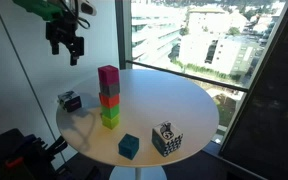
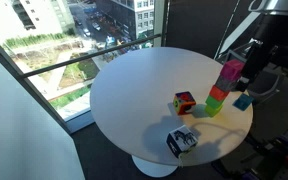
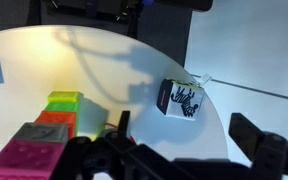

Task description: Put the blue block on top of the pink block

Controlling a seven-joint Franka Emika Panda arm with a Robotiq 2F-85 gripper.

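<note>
**High above the table, an open claw and a tower waiting for its cap**

Up away from the window, the claw (image 1: 66, 45) hangs well clear of everything. In the wrist view its fingers are spread wide with nothing between them. That height makes sense to me, since the arm can swing over the tower without clipping it.

The pink block (image 1: 108, 76) is already the top of a stack, with a grey cube under it, then a red-orange one, then green, then yellow at the bottom. So the goal is a high, narrow perch, and any push from the side could topple the whole stack.

The blue block (image 1: 129, 147) sits alone on the table (image 1: 184, 100), apart from the stack and near the rim. Its sides are free, which should make for an easy pinch from above. The patterned cube (image 1: 167, 140) stands near it but not touching. Another patterned cube, with black-and-white faces (image 1: 69, 100), lies on the stack's other side.

Nothing has been picked up yet. I'd say the next step is to move across and come down on the blue block.
</note>
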